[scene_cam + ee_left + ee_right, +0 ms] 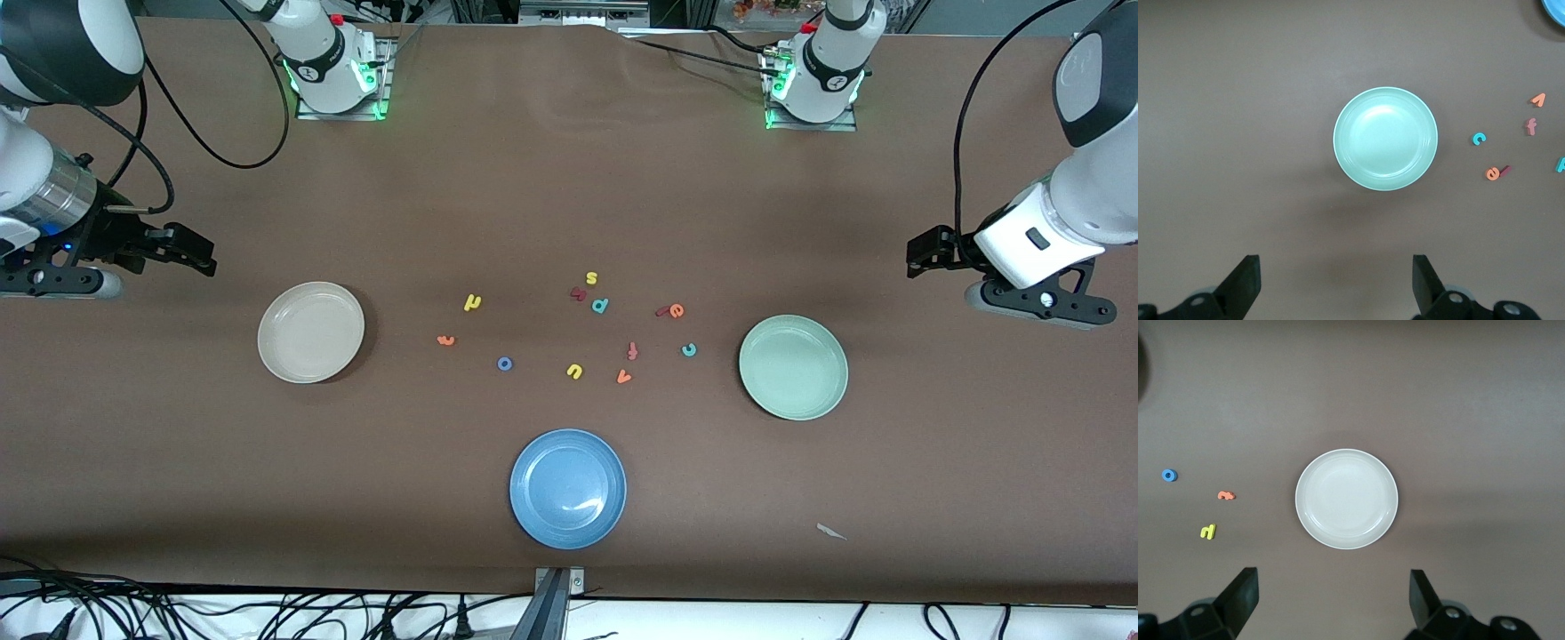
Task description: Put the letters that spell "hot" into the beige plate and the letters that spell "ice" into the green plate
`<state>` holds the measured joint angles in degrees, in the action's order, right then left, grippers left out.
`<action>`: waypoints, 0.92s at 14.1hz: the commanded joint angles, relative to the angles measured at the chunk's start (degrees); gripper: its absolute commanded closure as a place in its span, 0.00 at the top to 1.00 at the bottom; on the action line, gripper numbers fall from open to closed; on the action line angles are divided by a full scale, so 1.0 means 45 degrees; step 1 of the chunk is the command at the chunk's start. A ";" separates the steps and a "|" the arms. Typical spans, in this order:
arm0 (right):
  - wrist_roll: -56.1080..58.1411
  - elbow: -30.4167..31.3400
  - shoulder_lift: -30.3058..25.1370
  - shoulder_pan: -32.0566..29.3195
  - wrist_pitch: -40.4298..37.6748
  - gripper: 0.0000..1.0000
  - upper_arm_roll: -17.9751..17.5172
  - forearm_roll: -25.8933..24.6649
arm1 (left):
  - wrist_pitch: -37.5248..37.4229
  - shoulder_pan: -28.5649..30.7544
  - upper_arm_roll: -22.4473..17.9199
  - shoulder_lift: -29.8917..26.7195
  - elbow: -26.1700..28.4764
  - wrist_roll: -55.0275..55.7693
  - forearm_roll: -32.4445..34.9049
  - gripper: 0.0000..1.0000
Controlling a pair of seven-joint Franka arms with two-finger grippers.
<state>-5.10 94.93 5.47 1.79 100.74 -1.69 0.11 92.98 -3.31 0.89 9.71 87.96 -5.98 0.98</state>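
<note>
Nothing had been sorted yet: the beige plate (pixel 310 332) and the green plate (pixel 793 366) both sat bare on the tabletop (pixel 569 178), with all the letters loose between them.

The right gripper (pixel 182 249) hung spread and empty over the tabletop at the right arm's end, just outside the beige plate. The yellow h (pixel 472 302), orange t (pixel 446 340) and blue o (pixel 504 363) lay on the middle side of that plate, so the right arm was the nearer one for "hot", and it would have to reach over the plate toward the table's middle.

The left gripper (pixel 925 252) mirrored it at the left arm's end, jaws wide and holding nothing. The teal c (pixel 689 350) lay nearest the green plate, with the orange e (pixel 677 310) touching the dark red i (pixel 662 311) a little farther from the front camera. That touching pair would likely need a careful pinch.
</note>
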 commanded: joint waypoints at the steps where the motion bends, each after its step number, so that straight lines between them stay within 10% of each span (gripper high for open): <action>1: 0.0019 -0.0137 -0.0063 0.0012 -0.0101 1.00 0.0025 0.0054 | -0.0135 0.0207 -0.0021 0.0206 -0.0386 -0.0058 -0.0296 1.00; 13: -0.0097 -0.0040 0.0404 -0.0066 0.0211 1.00 0.0025 0.0015 | -0.0115 -0.0337 0.0252 0.0557 -0.0386 0.0020 -0.0316 1.00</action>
<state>-5.14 95.00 5.97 1.69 100.92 -1.63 0.10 92.98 -2.85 1.78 10.67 87.95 -6.03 0.92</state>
